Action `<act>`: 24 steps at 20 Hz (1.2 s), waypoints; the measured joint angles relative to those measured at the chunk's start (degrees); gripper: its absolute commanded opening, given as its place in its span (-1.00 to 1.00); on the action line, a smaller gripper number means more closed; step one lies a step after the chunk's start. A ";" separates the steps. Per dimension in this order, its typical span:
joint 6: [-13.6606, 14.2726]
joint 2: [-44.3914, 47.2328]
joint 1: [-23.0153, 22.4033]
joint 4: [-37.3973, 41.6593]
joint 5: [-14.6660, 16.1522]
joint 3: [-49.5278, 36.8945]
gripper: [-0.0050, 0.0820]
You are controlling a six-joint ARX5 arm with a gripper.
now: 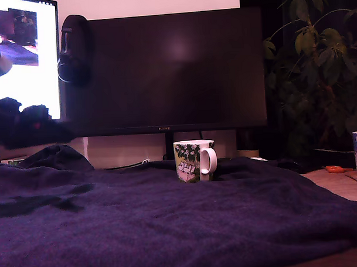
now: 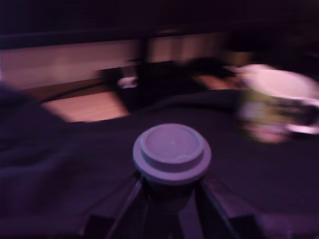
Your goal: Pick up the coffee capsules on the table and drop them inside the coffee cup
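My fingers (image 2: pixel 172 199) pinch a coffee capsule (image 2: pixel 172 152), flat rim up, above the blanket-covered table (image 1: pixel 170 227) w/ the coffee cup (image 1: pixel 194 160) nearby.

Coffee cup (image 1: pixel 194 160) on table (image 1: pixel 170 227); monitor (image 1: pixel 170 69) behind.

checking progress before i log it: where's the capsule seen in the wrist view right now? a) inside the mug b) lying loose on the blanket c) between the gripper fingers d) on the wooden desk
c: in the wrist view the capsule sits flat side up between the two dark fingers of the gripper, raised off the blanket, with the mug off to one side.
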 measured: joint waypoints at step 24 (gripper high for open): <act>-1.73 -18.73 -14.12 -12.90 -1.16 -4.46 -0.48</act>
